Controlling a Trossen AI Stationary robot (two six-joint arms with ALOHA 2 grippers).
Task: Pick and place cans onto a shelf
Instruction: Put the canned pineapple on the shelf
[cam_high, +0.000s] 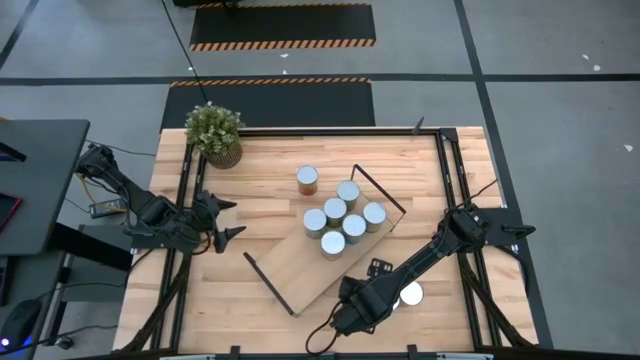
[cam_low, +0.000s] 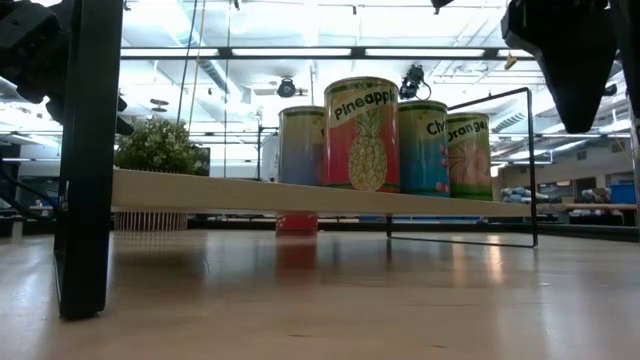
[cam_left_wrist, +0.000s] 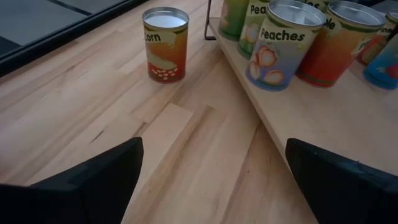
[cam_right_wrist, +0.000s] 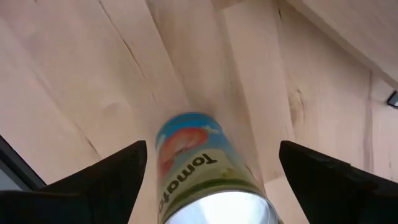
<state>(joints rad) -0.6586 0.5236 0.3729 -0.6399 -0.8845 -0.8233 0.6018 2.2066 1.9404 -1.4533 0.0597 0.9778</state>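
Where your right tool hangs: the right tool is at the near edge of the tabletop, fingers spread wide and empty, straddling the tomato can without touching it.
Tomato can: the tomato can stands on the tabletop beside the shelf's near end, with a bright metal top and a glossy printed label.
Handling: you should find it stiff and unlikely to dent, probably hefty if full. The smooth label may slip.
Hold: close squarely across the round side wall, about mid-height.
Shelf: the shelf is a pale wood board set at an angle, with thin black wire ends.
Cans: six cans cluster on its far half.
Corn can: the corn can stands alone on the tabletop beyond the shelf.
Left tool: the left tool waits wide open and empty.
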